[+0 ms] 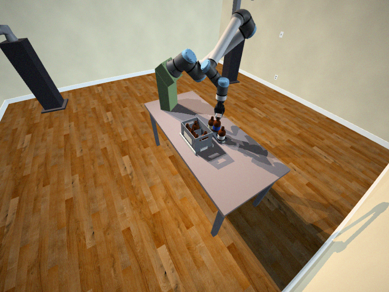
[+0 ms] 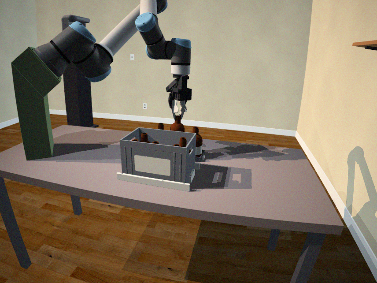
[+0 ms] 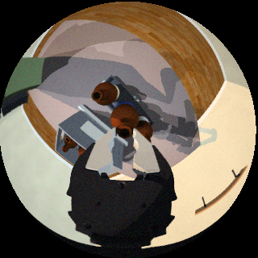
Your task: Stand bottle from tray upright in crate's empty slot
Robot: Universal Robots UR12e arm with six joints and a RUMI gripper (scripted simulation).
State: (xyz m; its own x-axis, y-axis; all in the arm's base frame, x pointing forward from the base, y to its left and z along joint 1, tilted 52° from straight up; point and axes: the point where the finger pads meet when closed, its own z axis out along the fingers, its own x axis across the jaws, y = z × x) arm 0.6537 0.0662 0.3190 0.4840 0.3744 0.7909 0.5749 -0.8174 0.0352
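Top: crate [image 1: 201,142] apparently part-filled, gripper [image 1: 218,116] clamping bottle [image 1: 216,124]

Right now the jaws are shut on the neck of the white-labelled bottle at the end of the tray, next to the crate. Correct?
Not quite. The gripper is shut on the neck of the blue-labelled bottle, the middle one in the tray, next to the crate. The top view shows it; the white-labelled bottle stands free.
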